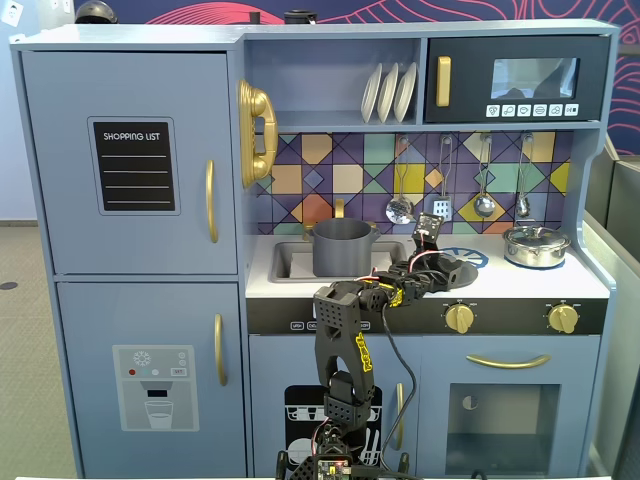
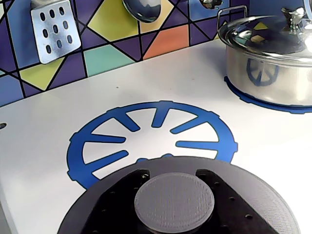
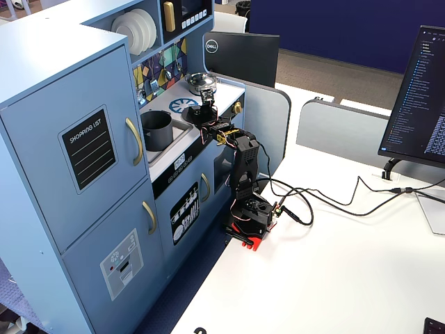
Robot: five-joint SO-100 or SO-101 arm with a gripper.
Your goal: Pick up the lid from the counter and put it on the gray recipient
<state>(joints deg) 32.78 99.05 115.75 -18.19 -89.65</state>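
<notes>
The lid (image 2: 265, 195) is a matte dark gray disc with a round knob (image 2: 174, 204), filling the bottom of the wrist view. My gripper (image 2: 173, 174) is shut on the knob, with one black finger (image 2: 119, 197) on each side of it. The lid sits at or just above the white counter, over the near edge of the blue burner ring (image 2: 151, 131). In one fixed view my gripper (image 1: 440, 266) is right of the gray recipient (image 1: 343, 248), a matte dark gray pot standing in the sink. The other fixed view shows the pot (image 3: 157, 129) and the gripper (image 3: 206, 115) apart.
A shiny silver pot with its own lid (image 2: 268, 63) stands on the right burner, also visible in a fixed view (image 1: 535, 246). A spatula (image 2: 54, 29) and a spoon (image 2: 142, 9) hang on the tiled backsplash. The sink faucet (image 1: 339, 208) rises behind the gray pot.
</notes>
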